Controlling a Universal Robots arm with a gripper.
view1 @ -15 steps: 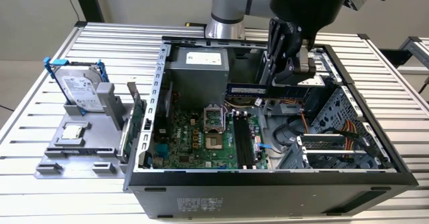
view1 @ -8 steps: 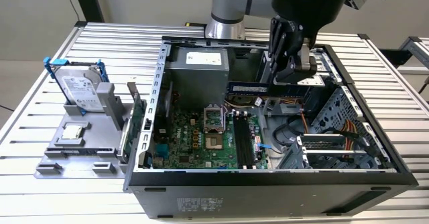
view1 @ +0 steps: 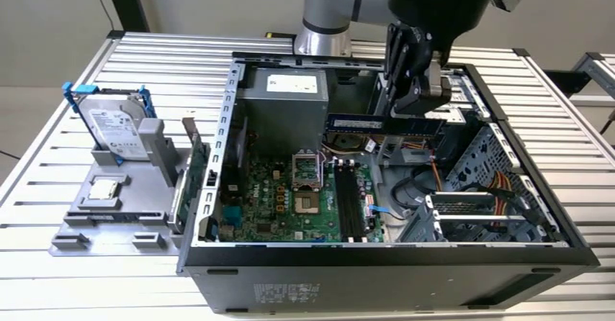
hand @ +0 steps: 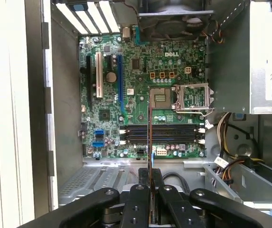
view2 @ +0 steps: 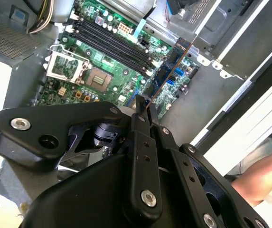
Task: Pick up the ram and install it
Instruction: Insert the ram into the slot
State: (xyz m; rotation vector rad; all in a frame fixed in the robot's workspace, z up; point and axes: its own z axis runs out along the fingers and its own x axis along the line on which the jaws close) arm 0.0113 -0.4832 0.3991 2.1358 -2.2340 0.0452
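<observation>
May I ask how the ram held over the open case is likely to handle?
The ram juts straight from the end effector, unsupported, so probably stiff and light. Edge-on in the first wrist view it looks very thin, so likely fragile if bent.

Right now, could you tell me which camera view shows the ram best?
The exterior view: the ram faces it broadside, blue with chips, held in the gripper. The first wrist view shows the ram edge-on, a thin line; the second shows its face at a slant.
</observation>
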